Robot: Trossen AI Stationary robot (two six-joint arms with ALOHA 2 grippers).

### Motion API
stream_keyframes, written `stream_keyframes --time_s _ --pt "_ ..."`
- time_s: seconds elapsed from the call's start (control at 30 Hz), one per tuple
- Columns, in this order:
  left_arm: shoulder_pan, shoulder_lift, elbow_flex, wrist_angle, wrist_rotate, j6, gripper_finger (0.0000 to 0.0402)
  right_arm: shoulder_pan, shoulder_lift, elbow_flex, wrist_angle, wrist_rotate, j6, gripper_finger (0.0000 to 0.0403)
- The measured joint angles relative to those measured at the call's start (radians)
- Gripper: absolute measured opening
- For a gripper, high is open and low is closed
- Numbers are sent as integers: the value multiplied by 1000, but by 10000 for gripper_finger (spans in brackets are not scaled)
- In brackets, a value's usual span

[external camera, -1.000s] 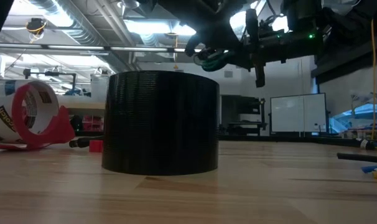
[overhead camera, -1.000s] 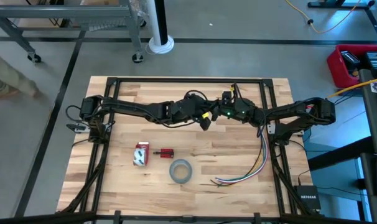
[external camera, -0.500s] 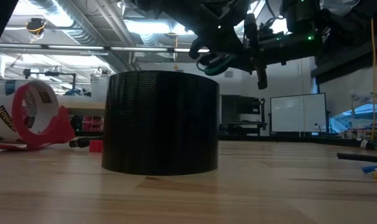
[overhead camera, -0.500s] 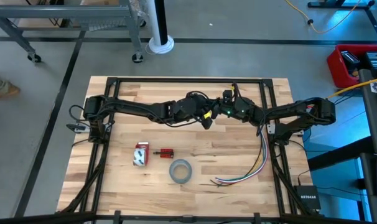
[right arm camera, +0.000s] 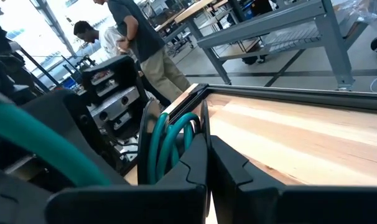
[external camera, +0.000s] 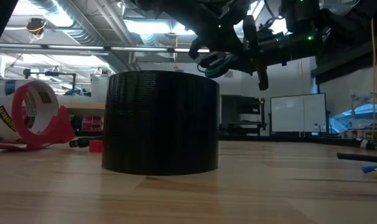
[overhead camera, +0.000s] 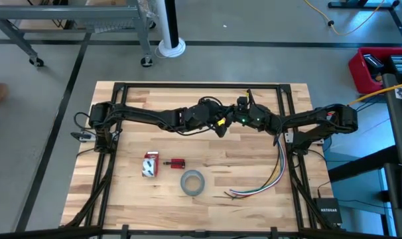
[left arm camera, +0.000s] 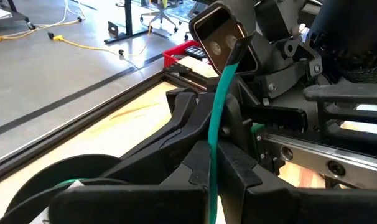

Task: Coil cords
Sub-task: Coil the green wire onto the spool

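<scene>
The cord shows teal-green here. Both grippers hold it above the table's middle. In the left wrist view a straight run of it [left arm camera: 221,106] rises between the fingers of my left gripper [left arm camera: 212,158] to a dark plug [left arm camera: 216,37]. Its coiled loops [right arm camera: 171,142] stand at the fingertips of my right gripper [right arm camera: 207,146], and they also show in the low view [external camera: 216,62]. In the high view my left gripper [overhead camera: 218,127] and my right gripper [overhead camera: 235,119] nearly meet. Both are shut. My left gripper pinches the straight run of the cord [left arm camera: 212,140] between its two fingers, a short way below the plug. The fingers lie across the cord. The cord is lifted clear of the table and looks straight up to the plug. My right gripper is shut at the side of the coiled loops [right arm camera: 191,134]. Its own fingers hide the exact place of contact and how many turns they have. The coil stands on edge, lifted clear of the table.
A grey tape roll [overhead camera: 192,182], large and dark in the low view [external camera: 160,121], lies toward the near edge. A red-and-white tape dispenser [overhead camera: 150,164] and a small red thing [overhead camera: 177,162] lie to its left. Multicoloured wires [overhead camera: 270,176] lie at the right. People stand beyond the table [right arm camera: 135,34].
The coil has sunk slightly in the low view. The right arm's hanging dark part there has tipped from upright to slanted. Both grippers have stayed shut above the table's middle.
</scene>
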Motion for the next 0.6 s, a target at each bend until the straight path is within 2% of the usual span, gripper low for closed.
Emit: stream_keyframes --time_s 0.6 --pt "-26 -20 0 9 -41 0 1 0 -1 1 14 -11 11 5"
